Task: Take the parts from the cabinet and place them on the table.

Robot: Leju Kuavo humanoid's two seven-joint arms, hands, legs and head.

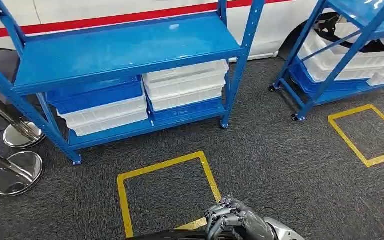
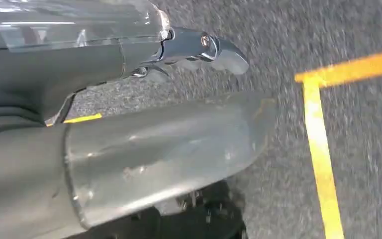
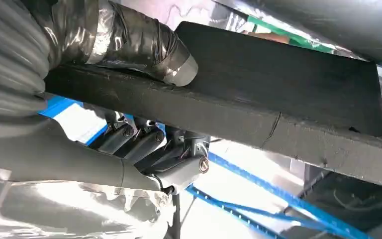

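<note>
Under the right hand (image 3: pixel 144 144), a black flat part (image 3: pixel 278 94) is gripped for carrying.
Ahead stands the blue cabinet (image 1: pixel 125 50); the left hand (image 2: pixel 199 50) holds nothing.

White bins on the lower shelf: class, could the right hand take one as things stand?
Probably not: the right hand grips a black panel and sits low over the carpet, short of the white bins.

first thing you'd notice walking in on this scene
The big blue shelf rack fills the upper left of the head view, its lower level packed with stacked white and blue bins. On the dark carpet in front of it lies a yellow taped square, with a second one to the right. At the bottom edge, the right hand grips a flat black part, fingers curled around it.
</note>
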